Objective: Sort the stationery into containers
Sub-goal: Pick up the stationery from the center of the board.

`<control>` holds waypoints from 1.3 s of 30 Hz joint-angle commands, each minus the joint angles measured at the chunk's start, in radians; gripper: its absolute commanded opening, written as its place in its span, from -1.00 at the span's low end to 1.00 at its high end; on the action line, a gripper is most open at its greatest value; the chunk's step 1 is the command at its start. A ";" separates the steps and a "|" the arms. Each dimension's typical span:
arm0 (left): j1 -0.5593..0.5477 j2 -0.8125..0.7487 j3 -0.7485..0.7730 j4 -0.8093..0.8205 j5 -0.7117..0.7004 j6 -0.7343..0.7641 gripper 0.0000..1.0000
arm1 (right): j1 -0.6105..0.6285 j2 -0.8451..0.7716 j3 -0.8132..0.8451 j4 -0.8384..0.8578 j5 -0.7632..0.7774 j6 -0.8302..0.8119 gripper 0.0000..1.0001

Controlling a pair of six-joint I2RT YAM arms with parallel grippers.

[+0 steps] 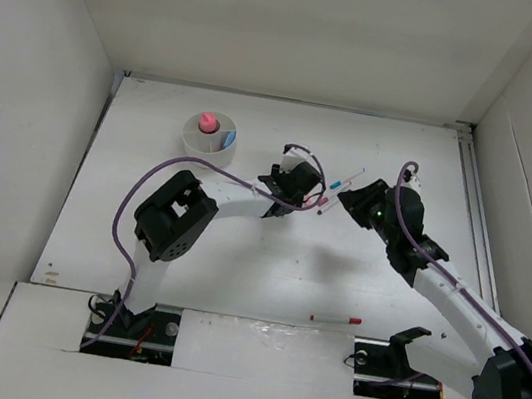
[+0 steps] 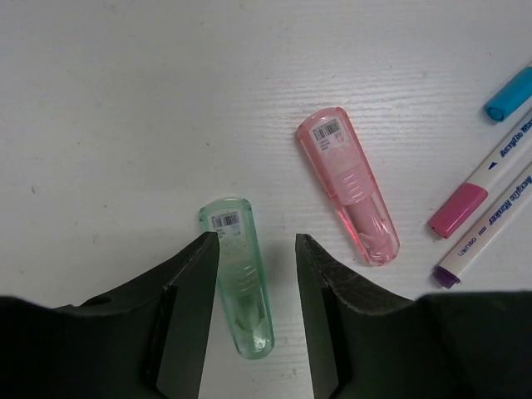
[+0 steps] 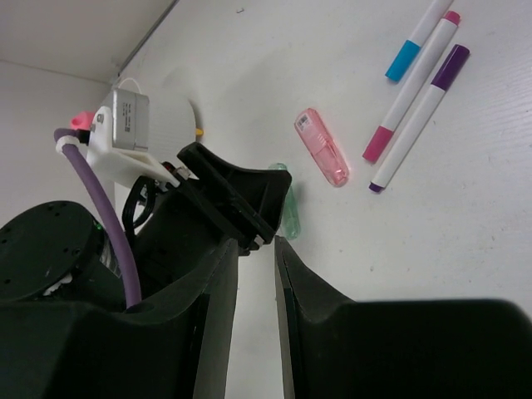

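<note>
**Left fingers straddle the green case; right arm hangs close by**

From the top camera I see the left arm (image 1: pixel 177 216) folded at the elbow and stretched right across the table (image 1: pixel 255 269) toward mid-field. The right arm (image 1: pixel 454 290) reaches up and left from its base, so the two wrists sit near each other.

The left gripper (image 2: pixel 256 239) is spread. One finger stands on each side of the green case (image 2: pixel 243 307), which lies flat on the table. I can't tell whether either pad touches it, because the left finger covers part of its edge.

The right gripper (image 3: pixel 256 243) has its fingers partly open, with a clear gap between them and nothing in it.

The pink case (image 2: pixel 349 187) lies just beside the green one, apart from it. Further right are a blue-capped pen (image 2: pixel 509 93), a pink-capped marker (image 2: pixel 486 170) and a purple-tipped marker (image 2: pixel 490 226). All three are cut off by the frame edge.

A red-capped pen (image 1: pixel 336 319) lies alone near the front, well apart from the rest.

The white cup (image 1: pixel 193 151) sits at the far left. It holds a pink cylinder (image 1: pixel 208 124) and something blue (image 1: pixel 228 138), but its dividers are too small for me to make out.

From the right wrist, the left gripper hides most of the green case.
</note>
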 commanded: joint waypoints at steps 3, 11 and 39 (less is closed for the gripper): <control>0.017 0.040 0.042 -0.032 -0.008 0.025 -0.30 | 0.006 -0.012 0.053 0.017 0.010 -0.018 -0.39; 0.040 0.060 0.051 -0.012 0.012 0.025 -0.38 | 0.006 -0.012 0.053 0.017 -0.001 -0.018 -0.39; 0.083 -0.296 0.036 0.000 0.088 0.025 -0.96 | 0.015 -0.012 0.053 0.017 -0.003 -0.018 -0.39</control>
